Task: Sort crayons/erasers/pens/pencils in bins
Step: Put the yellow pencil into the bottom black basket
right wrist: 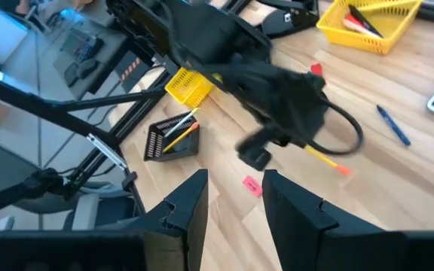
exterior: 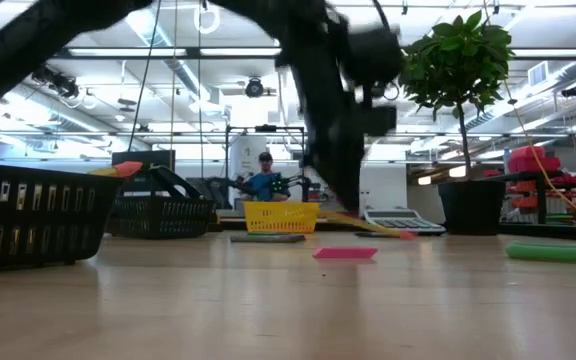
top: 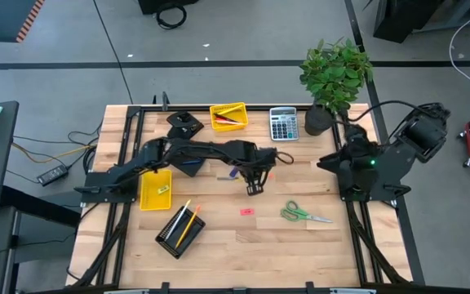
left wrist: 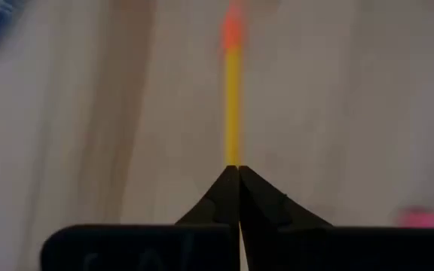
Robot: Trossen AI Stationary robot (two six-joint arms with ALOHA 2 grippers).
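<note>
Pencil [left wrist: 232, 105], yellow with an orange-red eraser tip, is sitting clamped between the closed fingers of the left gripper [top: 254, 187] over the middle of the wooden table [top: 243, 245]; the left wrist view is showing the two dark fingertips [left wrist: 218, 197] meeting on its near end while the rest is pointing away from them. In the right wrist view the same pencil [right wrist: 327, 161] is slanting out from under the gripper, just above the tabletop. A pink eraser [top: 246, 211] is lying on the table just beside the pencil, on the side toward the front edge. A blue pen [right wrist: 393, 125] is lying near the pencil, toward the calculator [top: 283, 123]. Green-handled scissors [top: 302, 215] are lying near the pencil on the right arm's side. A black mesh bin [top: 179, 230] holding pencils is standing well apart from the held pencil, toward the front left corner, and a yellow bin [top: 154, 189] with one small piece in it is lying between that bin and the left arm. A second yellow bin [top: 228, 116] holding red and black pens is standing behind the pencil, beside the calculator. The right gripper [right wrist: 233, 197] is waiting well apart from the pencil, near the potted plant [top: 335, 75], its fingers standing apart and holding nothing.
</note>
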